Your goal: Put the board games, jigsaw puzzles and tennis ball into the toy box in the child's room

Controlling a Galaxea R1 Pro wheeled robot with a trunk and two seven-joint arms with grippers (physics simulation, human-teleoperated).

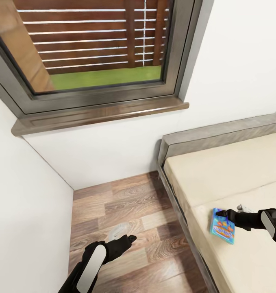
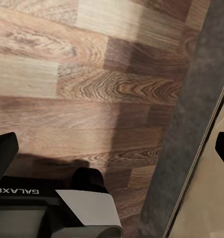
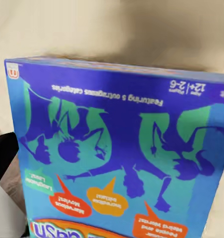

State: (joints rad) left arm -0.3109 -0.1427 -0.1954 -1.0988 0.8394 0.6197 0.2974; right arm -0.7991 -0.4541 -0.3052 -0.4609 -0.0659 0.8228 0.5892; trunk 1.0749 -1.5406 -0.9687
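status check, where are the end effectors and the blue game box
Right end effector at the blue board game on the bed, grip unconfirmed. Left end effector empty, over the wood floor. Nothing in the way.

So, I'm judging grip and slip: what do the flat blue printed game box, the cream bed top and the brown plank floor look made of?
The flat blue printed game box looks like glossy printed cardboard, with a slight sheen. The cream bed top looks like matte fabric, soft and unshiny. The brown plank floor shows wood grain, likely laminate or wood.
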